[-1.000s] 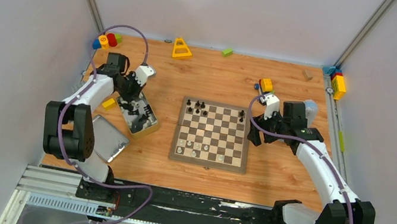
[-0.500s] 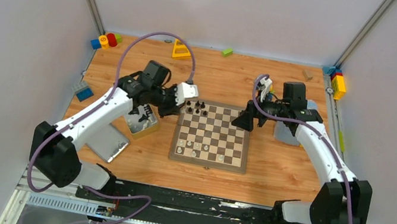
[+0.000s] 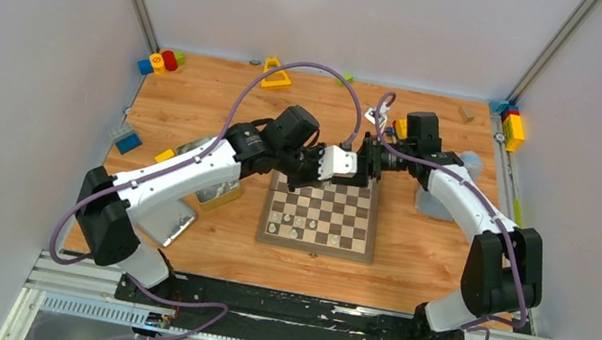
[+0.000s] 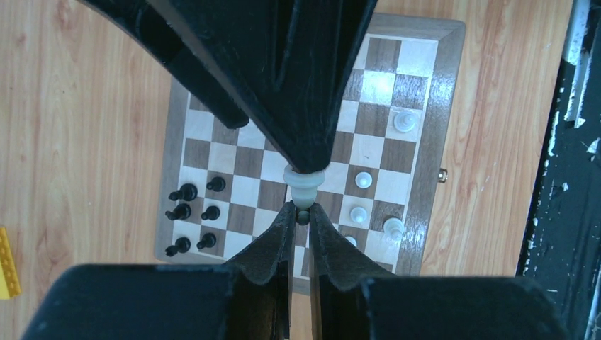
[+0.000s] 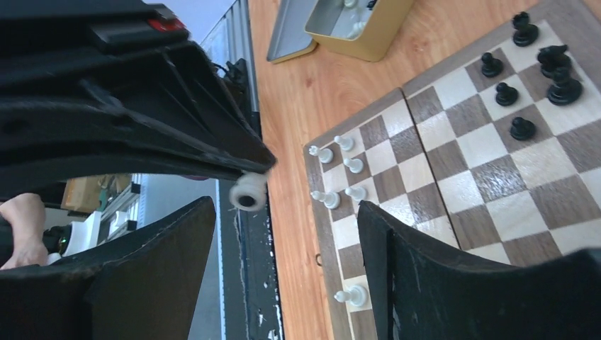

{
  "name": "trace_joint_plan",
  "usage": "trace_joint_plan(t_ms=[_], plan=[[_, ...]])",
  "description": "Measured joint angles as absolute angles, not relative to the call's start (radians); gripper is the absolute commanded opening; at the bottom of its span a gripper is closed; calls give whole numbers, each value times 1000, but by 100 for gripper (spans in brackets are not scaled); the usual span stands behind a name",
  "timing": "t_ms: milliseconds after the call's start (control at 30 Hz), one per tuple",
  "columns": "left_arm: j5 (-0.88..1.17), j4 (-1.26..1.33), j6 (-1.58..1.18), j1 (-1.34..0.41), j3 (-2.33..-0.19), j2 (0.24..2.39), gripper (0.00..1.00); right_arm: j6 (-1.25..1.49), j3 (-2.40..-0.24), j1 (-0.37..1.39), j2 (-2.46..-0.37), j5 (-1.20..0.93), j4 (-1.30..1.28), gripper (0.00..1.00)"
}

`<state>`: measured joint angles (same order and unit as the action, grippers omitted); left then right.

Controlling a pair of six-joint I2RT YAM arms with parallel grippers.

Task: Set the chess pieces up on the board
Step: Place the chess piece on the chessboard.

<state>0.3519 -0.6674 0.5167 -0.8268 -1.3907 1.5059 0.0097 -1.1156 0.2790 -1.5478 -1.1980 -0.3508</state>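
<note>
Swinging in from the tin (image 5: 361, 39) and from the right, both arms now meet above the far edge of the board (image 3: 314, 247), likely for a hand-over. The left gripper (image 4: 301, 216) pinches a pale chess piece (image 4: 303, 183) in nearly closed jaws. The right gripper (image 5: 285, 207) gapes wide, the piece at its mouth, ungrasped.

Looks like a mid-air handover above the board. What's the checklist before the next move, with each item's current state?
1. The left gripper is shut on the pale piece: ok.
2. The right gripper is open to receive: ok.
3. The pale piece is centred in the right gripper's opening: cannot tell; it shows near one side.
4. Both grippers are above the board, off the set pieces: ok.
5. The black pieces and other pale pieces are standing: ok.
</note>
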Motion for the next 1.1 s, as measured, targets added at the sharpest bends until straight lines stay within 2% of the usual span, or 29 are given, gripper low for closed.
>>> trace_joint_plan(t_ms=[233, 433, 533, 667, 833, 900, 1000, 1100], plan=[[284, -669, 498, -851, -1391, 1533, 16, 58, -1119, 305, -1550, -1214, -322, 63], [254, -669, 490, -856, -1391, 1533, 16, 65, -1119, 327, -1565, -1208, -315, 61], [249, -669, 484, -861, -1391, 1533, 16, 66, -1120, 338, -1583, -1204, -315, 57], [243, -669, 478, -868, -1391, 1533, 17, 70, -1127, 347, -1604, -1196, -316, 47], [233, -669, 477, -871, -1391, 1533, 18, 74, -1153, 352, -1612, -1195, -316, 27], [226, -669, 477, -871, -1391, 1534, 19, 77, -1156, 355, -1612, -1198, -316, 23], [221, -670, 476, -871, -1391, 1534, 19, 77, -1157, 358, -1616, -1198, -316, 26], [217, -669, 476, -871, -1391, 1537, 19, 77, -1157, 358, -1617, -1198, -317, 35]])
